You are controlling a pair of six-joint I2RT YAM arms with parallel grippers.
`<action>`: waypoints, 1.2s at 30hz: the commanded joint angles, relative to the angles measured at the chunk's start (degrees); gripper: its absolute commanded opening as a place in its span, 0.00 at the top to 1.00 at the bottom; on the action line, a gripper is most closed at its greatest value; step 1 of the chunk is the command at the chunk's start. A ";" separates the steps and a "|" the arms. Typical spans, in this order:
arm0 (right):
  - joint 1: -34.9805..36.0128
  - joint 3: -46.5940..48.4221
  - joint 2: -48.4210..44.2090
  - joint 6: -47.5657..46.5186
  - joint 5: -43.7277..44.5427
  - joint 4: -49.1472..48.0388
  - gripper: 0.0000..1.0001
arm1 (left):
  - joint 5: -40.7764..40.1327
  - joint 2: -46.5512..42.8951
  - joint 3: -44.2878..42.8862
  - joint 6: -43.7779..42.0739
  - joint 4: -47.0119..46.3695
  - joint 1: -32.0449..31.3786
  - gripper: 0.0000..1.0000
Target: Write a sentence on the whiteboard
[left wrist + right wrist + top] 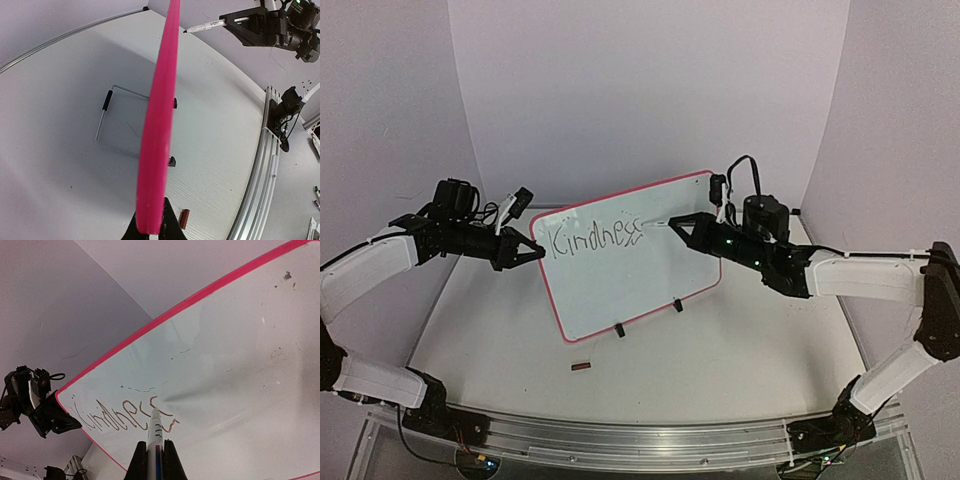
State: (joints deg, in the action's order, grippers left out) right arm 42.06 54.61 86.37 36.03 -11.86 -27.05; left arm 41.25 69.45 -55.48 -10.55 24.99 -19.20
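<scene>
The whiteboard [640,285], glossy white with a red rim, stands tilted on two black clip feet at mid-table. The sentence [595,238] reads "Kindness" in thin uneven letters along its top left. My left gripper [534,252] is shut on the board's left edge; its wrist view shows the rim [159,130] edge-on between the fingers [172,227]. My right gripper [155,449] is shut on a white marker [155,432]. The marker's tip rests at the last letter of the sentence [117,416]. From above, the right gripper [675,222] sits in front of the board's upper right.
A small dark red marker cap [581,368] lies on the table in front of the board, and it also shows as the cap [184,218] in the left wrist view. A wire stand [120,122] props the board from behind. Aluminium rail [640,440] runs along the near edge.
</scene>
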 commanded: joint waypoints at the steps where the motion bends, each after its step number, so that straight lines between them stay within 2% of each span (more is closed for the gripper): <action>1: -0.14 1.46 1.15 -0.44 0.37 -0.27 1.00 | -4.07 1.58 -0.35 -2.93 1.94 -0.93 1.00; 17: -0.39 -1.23 -2.86 -1.51 -1.14 0.26 1.00 | -4.52 1.44 -0.38 -2.92 2.03 -0.93 1.00; 25: -3.71 -2.78 -5.57 -2.24 -3.66 0.94 1.00 | -4.85 1.08 -0.33 -2.93 2.19 -0.96 1.00; 36: -6.14 -1.19 -3.27 -2.39 -6.35 0.86 1.00 | -4.68 1.77 -0.40 -2.95 2.19 -1.01 1.00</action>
State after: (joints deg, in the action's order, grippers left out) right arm 36.40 51.94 82.37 34.46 -16.58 -25.19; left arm 41.21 69.47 -55.48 -10.56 24.99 -19.25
